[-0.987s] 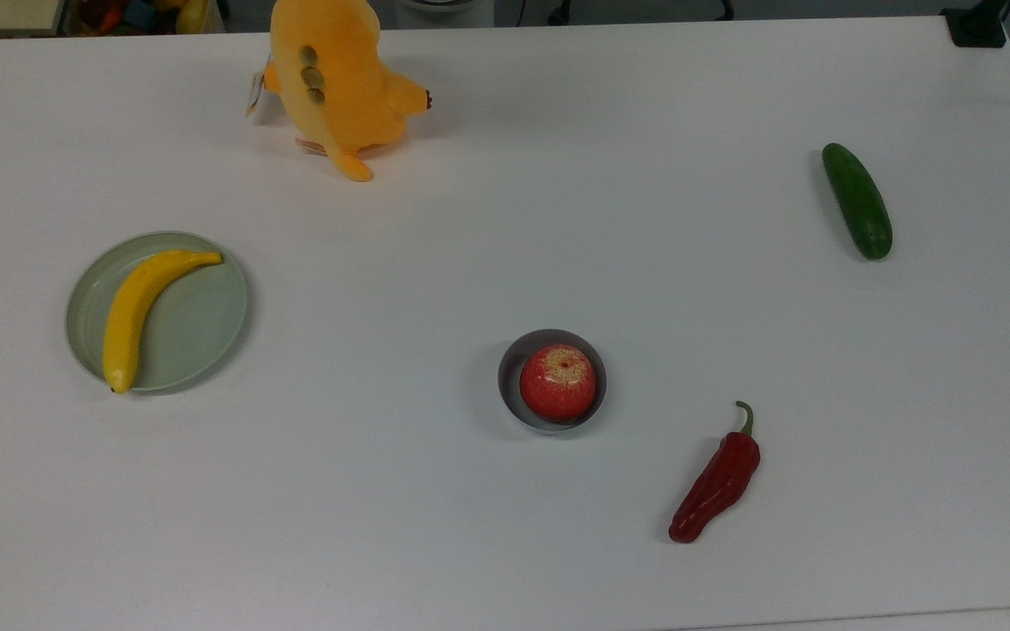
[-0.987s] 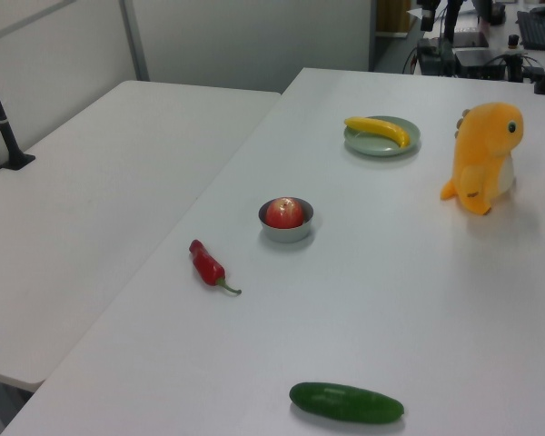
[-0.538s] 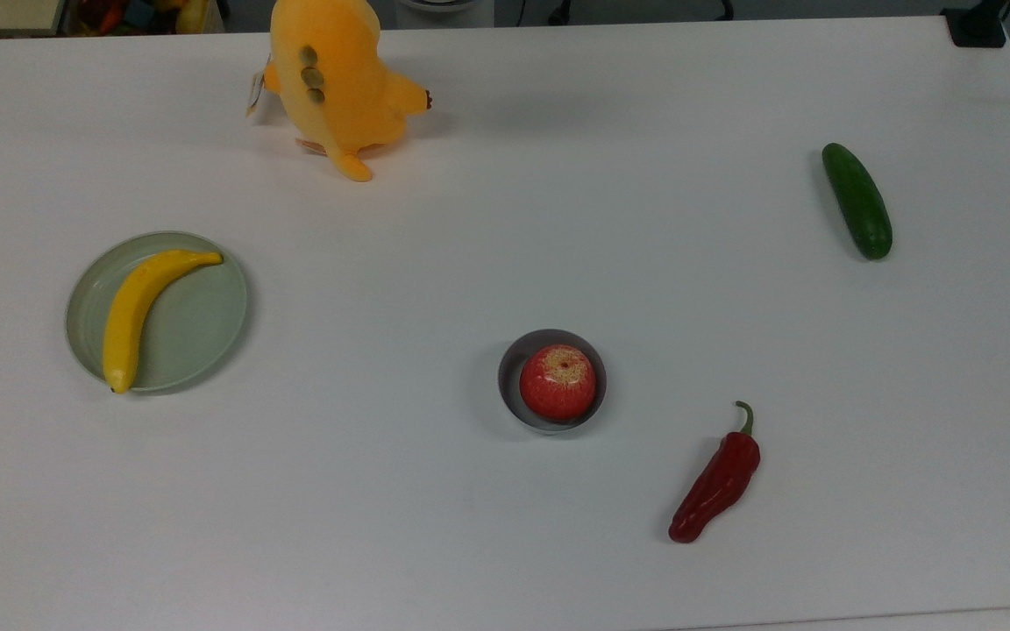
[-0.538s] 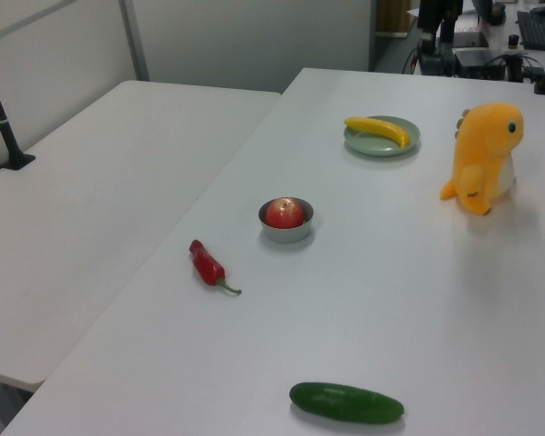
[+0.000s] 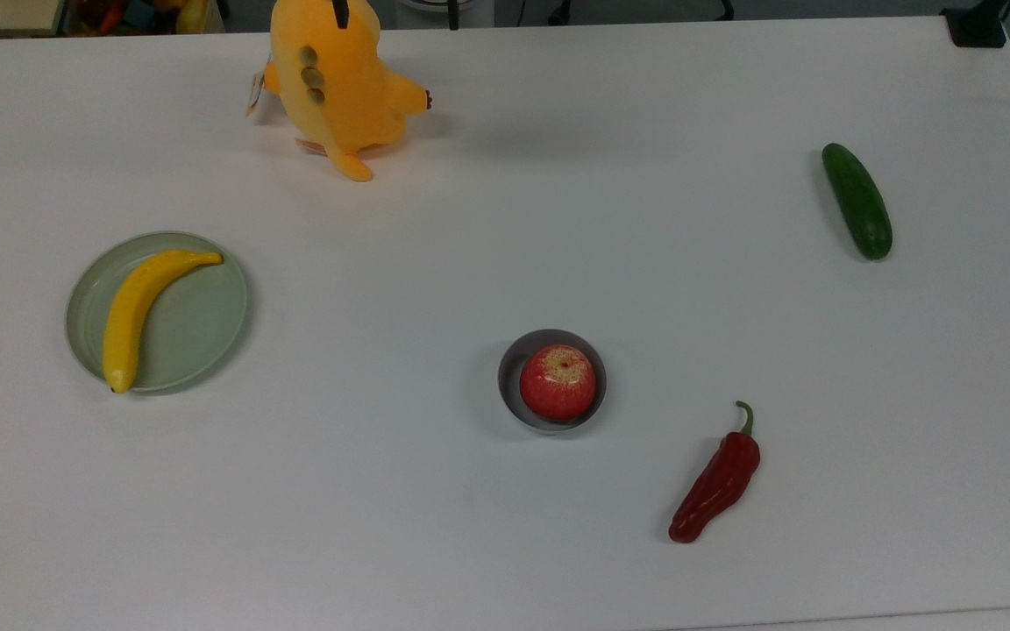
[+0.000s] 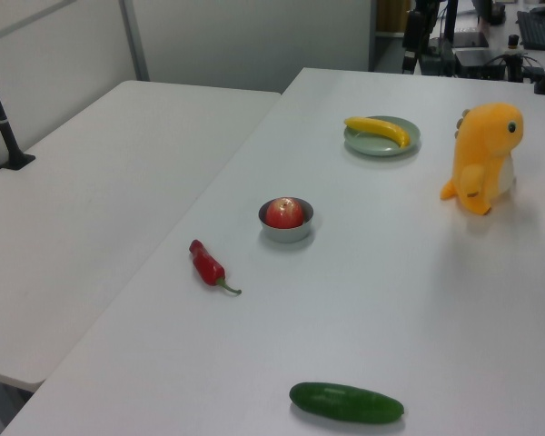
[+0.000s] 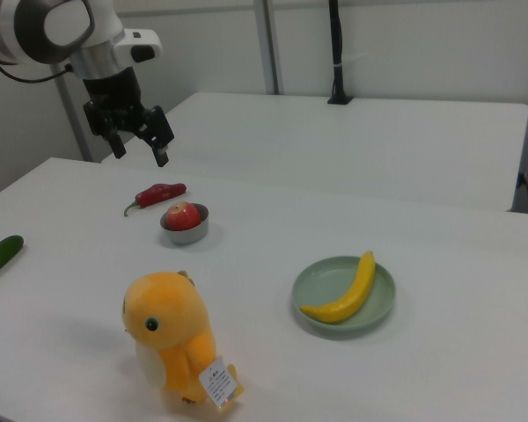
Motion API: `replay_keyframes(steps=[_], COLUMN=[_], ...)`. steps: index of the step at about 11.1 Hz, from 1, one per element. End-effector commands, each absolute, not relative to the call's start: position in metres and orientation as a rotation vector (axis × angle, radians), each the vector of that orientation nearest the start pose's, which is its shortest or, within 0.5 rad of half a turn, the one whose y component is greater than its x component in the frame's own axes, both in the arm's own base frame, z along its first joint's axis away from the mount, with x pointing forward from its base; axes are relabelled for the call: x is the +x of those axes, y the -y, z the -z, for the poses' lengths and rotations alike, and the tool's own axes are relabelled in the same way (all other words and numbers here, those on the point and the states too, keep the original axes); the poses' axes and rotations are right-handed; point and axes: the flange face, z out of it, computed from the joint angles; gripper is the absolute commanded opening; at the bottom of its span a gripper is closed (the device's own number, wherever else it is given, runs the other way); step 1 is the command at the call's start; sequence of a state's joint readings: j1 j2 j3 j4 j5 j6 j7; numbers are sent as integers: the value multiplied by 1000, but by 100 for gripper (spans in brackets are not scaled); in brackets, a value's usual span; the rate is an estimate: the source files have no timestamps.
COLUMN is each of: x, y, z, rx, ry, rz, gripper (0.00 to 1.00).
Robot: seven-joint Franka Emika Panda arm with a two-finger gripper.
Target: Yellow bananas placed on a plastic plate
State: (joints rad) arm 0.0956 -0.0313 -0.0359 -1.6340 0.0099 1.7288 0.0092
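The curved bright yellow banana (image 7: 346, 290) lies inside the round pale green plastic plate (image 7: 374, 310), long axis across it, well apart from the black two-finger gripper (image 7: 139, 145), which hangs empty with fingers spread, high toward the right view's left.

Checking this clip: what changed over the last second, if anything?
The hand moved: its two dark fingers have come into the top view's upper edge, by the plush toy, where there were none before. It is open and holds nothing. The banana stays on the plate; the apple, bowl, pepper and cucumber have not shifted.
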Motion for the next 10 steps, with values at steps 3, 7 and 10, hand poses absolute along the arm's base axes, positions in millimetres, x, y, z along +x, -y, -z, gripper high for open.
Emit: replay_keyframes(steps=[3, 7, 10], x=[555, 555, 555], y=[-29, -32, -34], z=[-626, -626, -625], rx=[-3120, -3058, -3059], ry=[154, 1, 19], rz=[213, 202, 195], gripper=[100, 100, 100])
